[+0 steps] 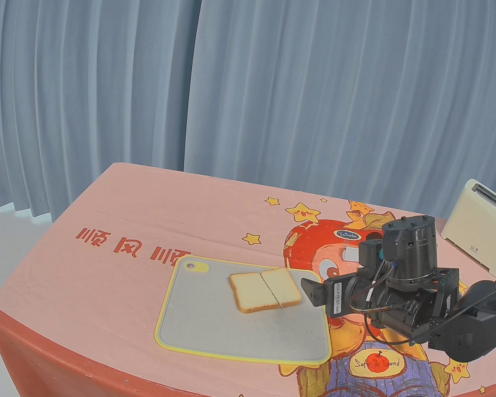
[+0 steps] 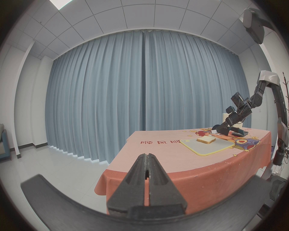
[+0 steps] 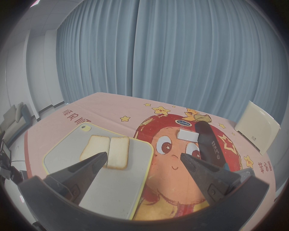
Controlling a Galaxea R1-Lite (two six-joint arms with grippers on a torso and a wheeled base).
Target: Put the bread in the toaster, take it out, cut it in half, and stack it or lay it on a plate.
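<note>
Bread (image 1: 265, 289), halved, on board (image 1: 226, 330).
We see right pincer (image 3: 143, 155) wide nearby, left pincer (image 2: 147, 159) closed; perhaps a knife (image 3: 209, 144) behind.

1. The tablecloth (image 1: 132, 214) looked like smooth, matt printed cloth;
2. the cutting board (image 1: 226, 330) looked like matt grey plastic;
3. the bread (image 1: 264, 289) had a dry, porous face;
4. the toaster (image 1: 482, 229) had a smooth, faintly glossy plastic shell;
5. the curtain (image 1: 269, 74) was matt cloth.
</note>
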